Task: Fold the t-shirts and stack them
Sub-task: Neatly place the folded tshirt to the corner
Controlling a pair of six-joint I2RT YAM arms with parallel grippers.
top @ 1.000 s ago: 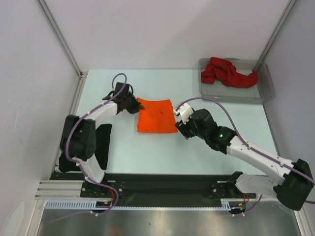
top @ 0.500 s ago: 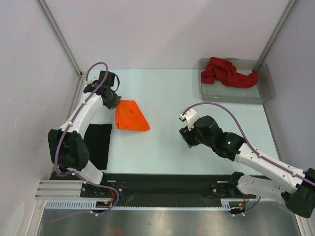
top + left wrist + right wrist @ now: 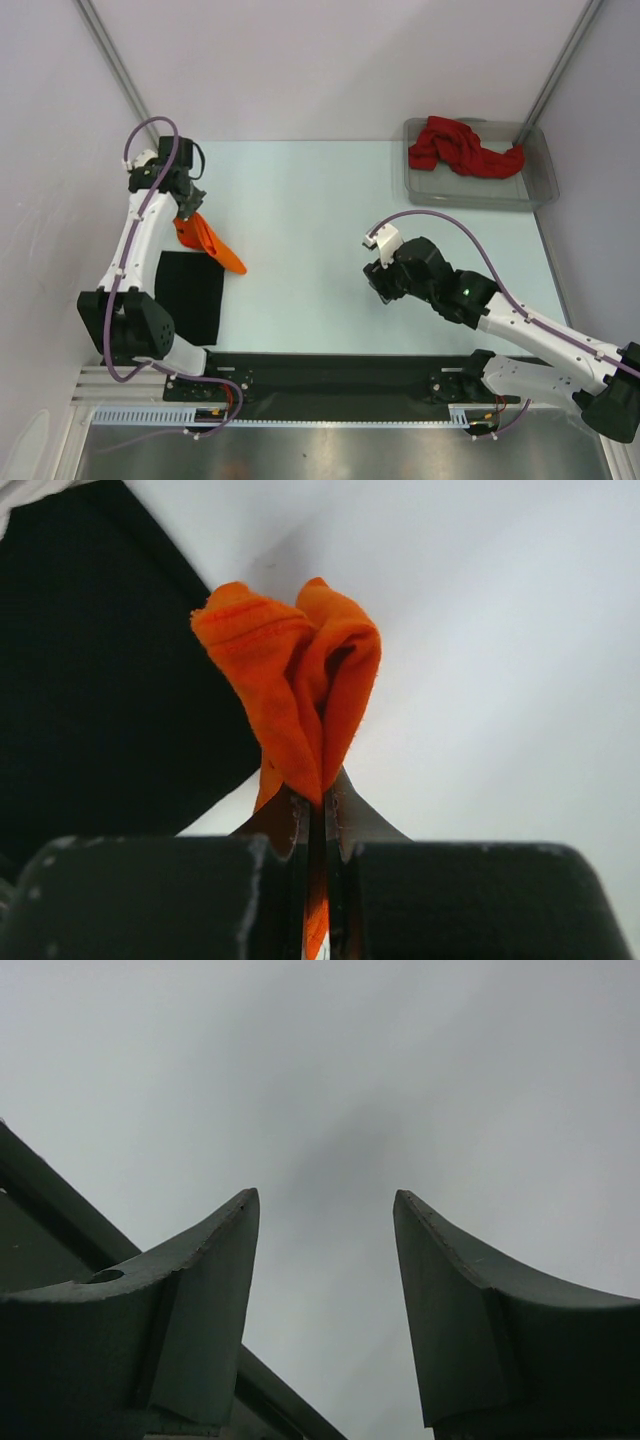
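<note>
My left gripper (image 3: 186, 214) is shut on the folded orange t-shirt (image 3: 210, 243), which hangs bunched from it at the table's left side, just above the black t-shirt (image 3: 190, 295). In the left wrist view the orange t-shirt (image 3: 296, 695) is pinched between the jaws (image 3: 322, 805), with the black t-shirt (image 3: 110, 670) below on the left. The black t-shirt lies folded flat near the left front. The dark red t-shirt (image 3: 462, 148) lies crumpled in the tray. My right gripper (image 3: 376, 275) is open and empty over bare table; its fingers (image 3: 215, 1290) show nothing between them.
A clear grey plastic tray (image 3: 540, 185) stands at the back right corner. Metal frame posts (image 3: 120, 75) rise at the back left and back right. The arm bases sit on a black rail (image 3: 330, 385) at the near edge.
My left gripper has carried the orange t-shirt from the table's middle to the left, above the black t-shirt. My right gripper has let go of it and drawn back a little.
</note>
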